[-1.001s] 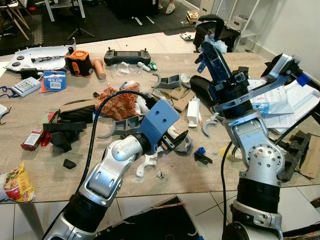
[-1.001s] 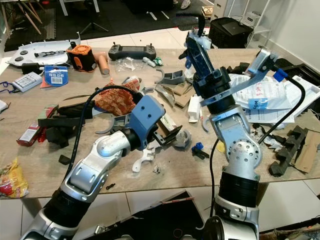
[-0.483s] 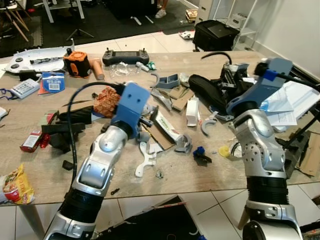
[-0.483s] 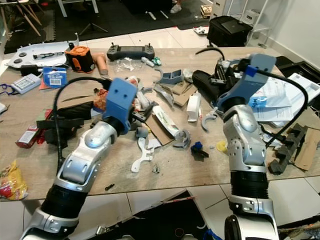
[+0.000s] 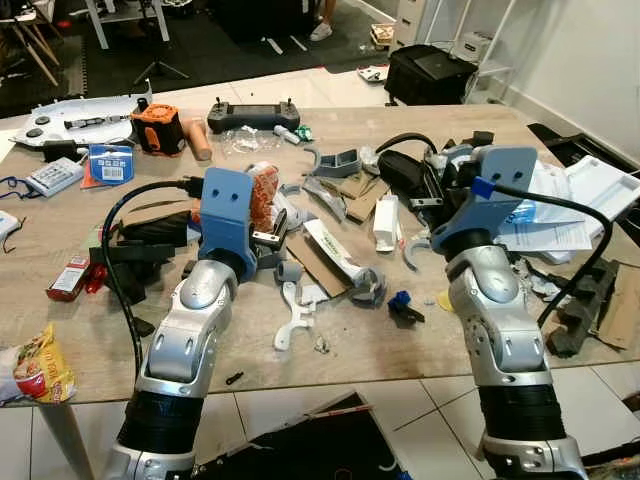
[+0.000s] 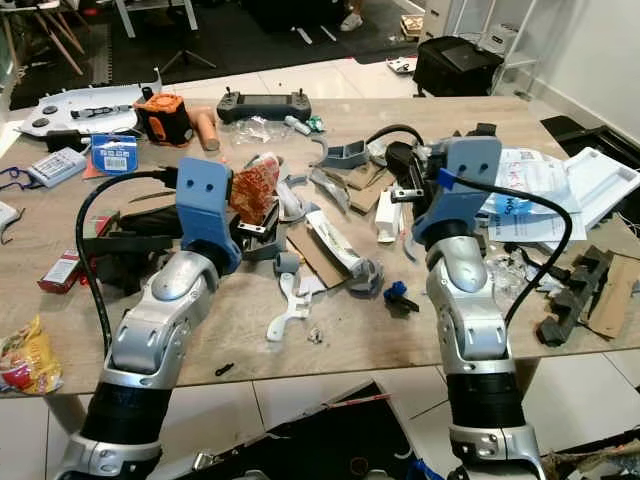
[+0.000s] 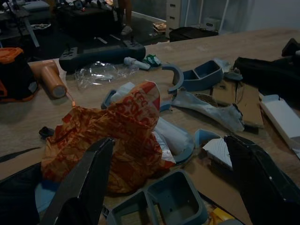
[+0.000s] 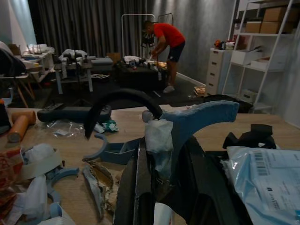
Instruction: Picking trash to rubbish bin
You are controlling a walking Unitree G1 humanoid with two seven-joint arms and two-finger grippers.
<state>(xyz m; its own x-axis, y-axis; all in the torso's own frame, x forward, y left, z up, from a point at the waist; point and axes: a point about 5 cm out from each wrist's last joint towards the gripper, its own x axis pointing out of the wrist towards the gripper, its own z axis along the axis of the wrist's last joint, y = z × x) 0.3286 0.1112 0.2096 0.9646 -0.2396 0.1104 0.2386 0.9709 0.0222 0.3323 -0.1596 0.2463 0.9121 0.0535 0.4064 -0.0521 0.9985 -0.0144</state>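
An orange crumpled snack wrapper (image 7: 117, 136) lies on the wooden table (image 5: 400, 350) among grey-blue plastic parts. My left gripper (image 7: 168, 187) is open just in front of it, one finger on each side and not touching it; in the head view this gripper (image 5: 268, 228) sits right beside the wrapper (image 5: 262, 188). My right gripper (image 8: 164, 187) is low over the table's right half. It is shut on a blue curved plastic part (image 8: 201, 117) with a white scrap of plastic (image 8: 158, 136) stuck to it.
A yellow snack bag (image 5: 35, 365) lies at the front left edge. Cardboard, a white box (image 5: 387, 222) and small parts litter the middle. White papers (image 5: 585, 200) lie on the right. A black bag (image 5: 330, 445) sits under the front edge. A person (image 8: 164, 40) bends far behind.
My right arm has come down from high above the table, still holding the blue part. My left gripper has swung left and back to the orange wrapper.
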